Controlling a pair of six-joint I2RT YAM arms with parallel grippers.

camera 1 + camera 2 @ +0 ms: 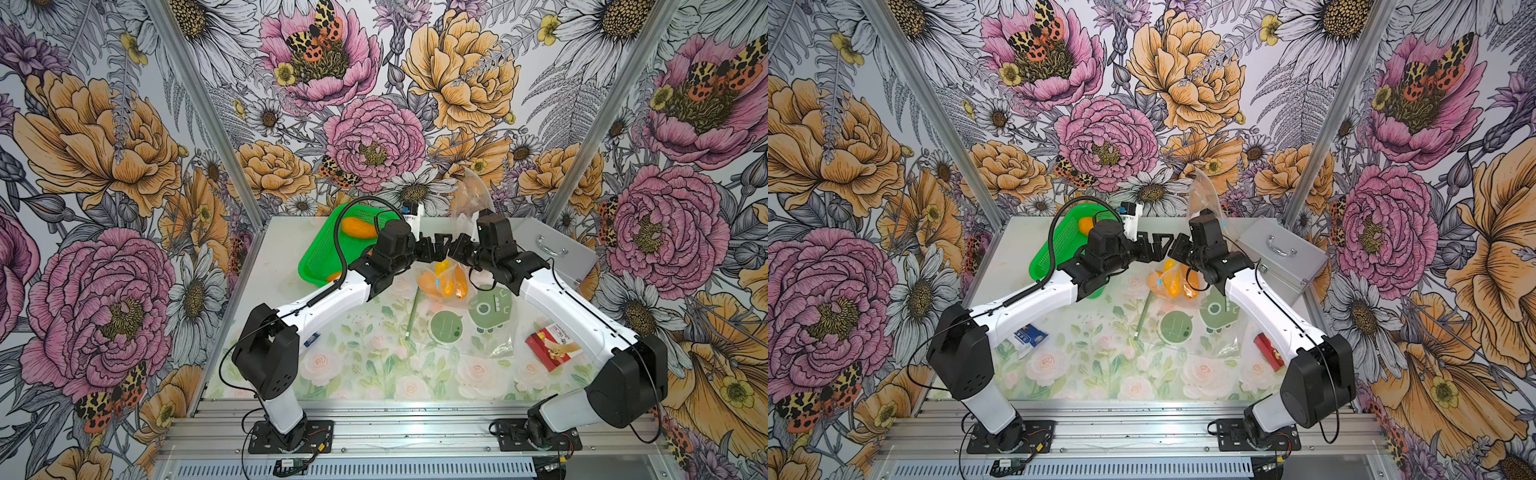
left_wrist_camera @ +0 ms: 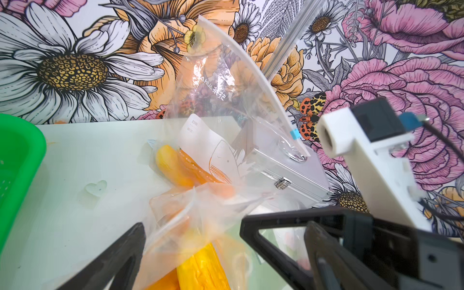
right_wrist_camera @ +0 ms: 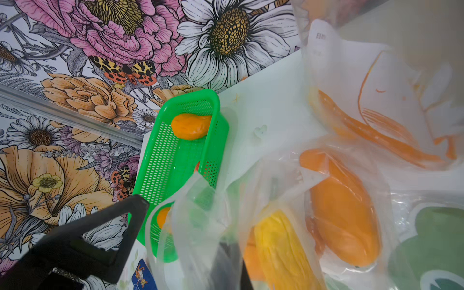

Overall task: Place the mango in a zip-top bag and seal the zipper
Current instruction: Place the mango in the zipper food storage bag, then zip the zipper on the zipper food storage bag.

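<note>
Left gripper (image 2: 192, 227) spread wide, fingers (image 2: 120, 253) straddling crumpled clear film (image 2: 200, 216). Right gripper (image 1: 455, 249) pressed shut, pinching zip-top bag (image 2: 226, 82), which rears upright above table (image 2: 88, 150), blue slider (image 2: 295, 133) on zipper (image 2: 251, 62). Orange mango (image 3: 344, 213) lies inside that film beneath both grippers; another mango (image 3: 190, 125) rests in green basket (image 3: 175, 160) nearby.

Bright, even light that seems to come from overhead, shadows soft. Glare shows on the metal rail along the near worktop (image 1: 415, 386) edge in both top views. Wide-angle stretch at top-view edges. In the wrist views the wallpaper is sharp, the zip-top bag (image 2: 221, 82) film shows glints, and plastic close to the lens is hazy and out of focus.
</note>
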